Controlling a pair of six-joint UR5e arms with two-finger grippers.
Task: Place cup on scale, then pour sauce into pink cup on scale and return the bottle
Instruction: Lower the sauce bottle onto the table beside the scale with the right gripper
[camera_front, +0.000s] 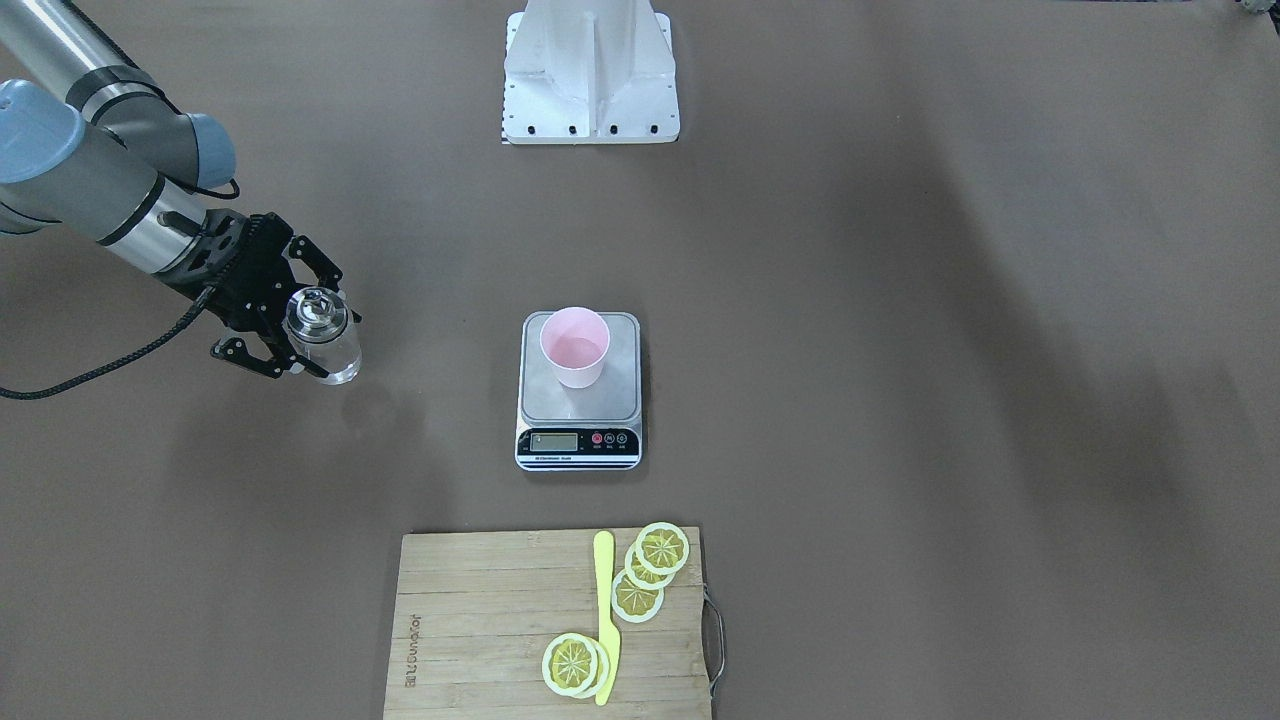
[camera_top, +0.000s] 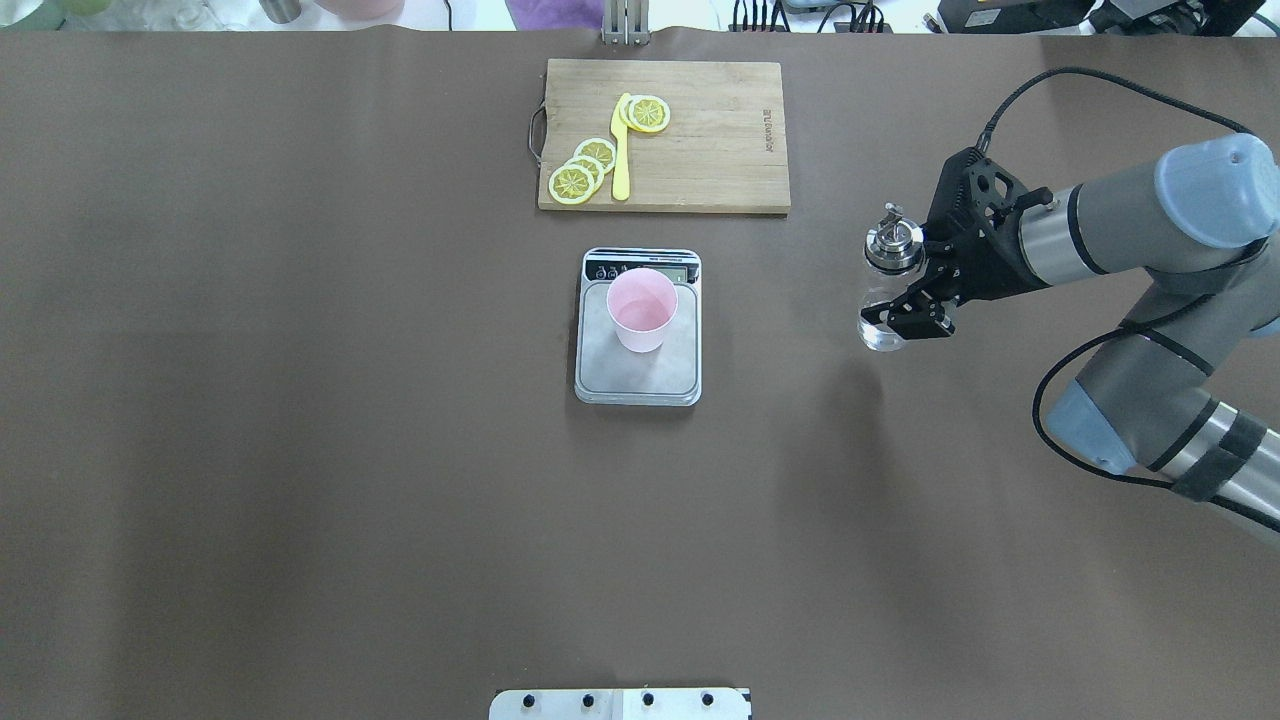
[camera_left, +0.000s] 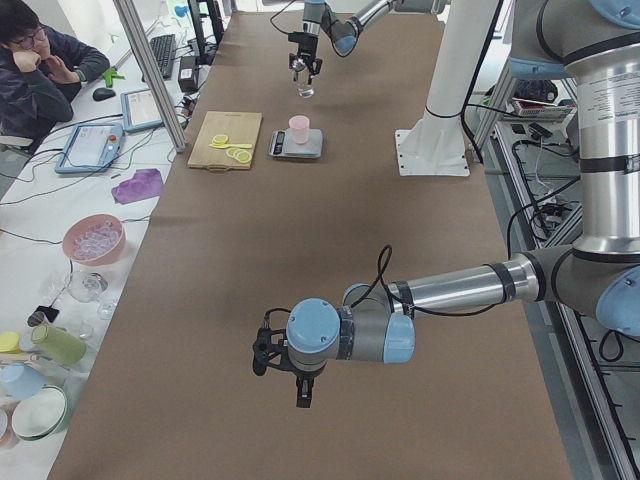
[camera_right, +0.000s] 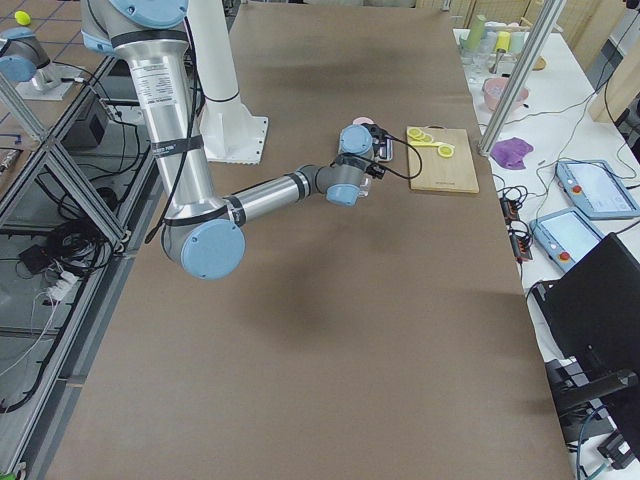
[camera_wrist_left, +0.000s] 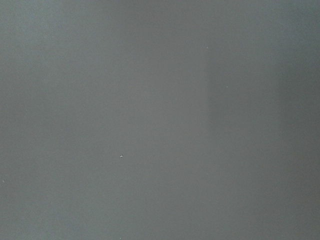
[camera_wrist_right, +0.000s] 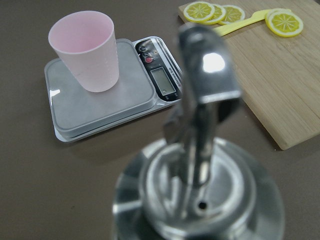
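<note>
The pale pink cup (camera_front: 575, 345) (camera_top: 641, 308) (camera_wrist_right: 86, 50) stands upright on the steel platform of the scale (camera_front: 578, 440) (camera_top: 640, 375) (camera_wrist_right: 100, 105). My right gripper (camera_front: 322, 340) (camera_top: 890, 290) is shut on the clear glass bottle (camera_front: 335, 358) (camera_top: 880, 332), which is upright, off to the robot's right of the scale. Its silver spout cap (camera_wrist_right: 200, 190) is in the lower middle of the right wrist view. I cannot make out the sauce through the glass. My left gripper (camera_left: 300, 385) shows only in the exterior left view, pointing down over bare table; I cannot tell whether it is open or shut.
A bamboo cutting board (camera_front: 480, 620) (camera_top: 720, 140) with lemon slices (camera_front: 662, 548) and a yellow knife (camera_front: 605, 620) lies beyond the scale. The white robot base (camera_front: 590, 70) is at the near edge. A person (camera_left: 40, 60) sits at the far side table with bowls and cups.
</note>
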